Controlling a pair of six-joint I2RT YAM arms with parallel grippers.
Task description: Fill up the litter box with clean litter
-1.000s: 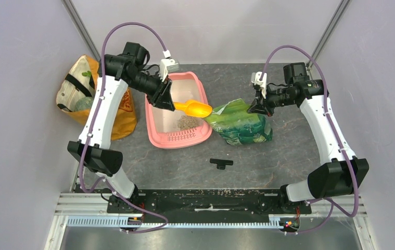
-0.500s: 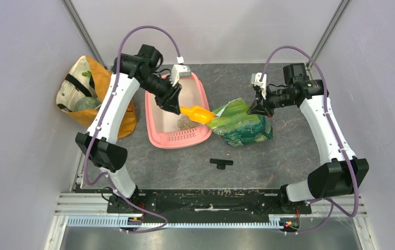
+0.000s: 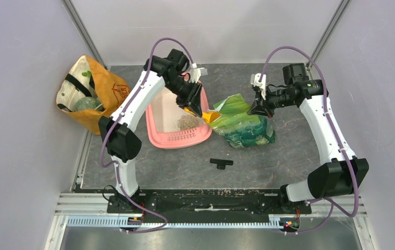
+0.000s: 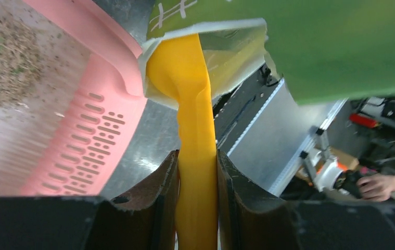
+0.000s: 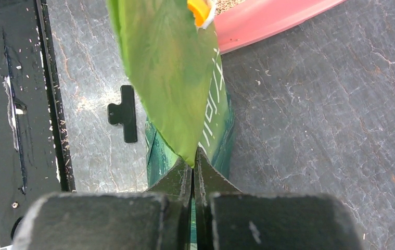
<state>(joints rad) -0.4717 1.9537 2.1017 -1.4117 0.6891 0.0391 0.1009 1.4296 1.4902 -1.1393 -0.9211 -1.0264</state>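
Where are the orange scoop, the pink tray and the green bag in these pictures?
orange scoop (image 4: 196, 156), left wrist view, on its handle.
pink tray (image 3: 182, 136), top view, on its slotted lip.
green bag (image 3: 244, 129), top view, on the middle of its upper side.

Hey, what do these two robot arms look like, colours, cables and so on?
Left arm and right arm match: white link shells, black joints and bases. A purple cable loops along each. There is a white camera mount at each wrist. The jaws are dark and blocky.
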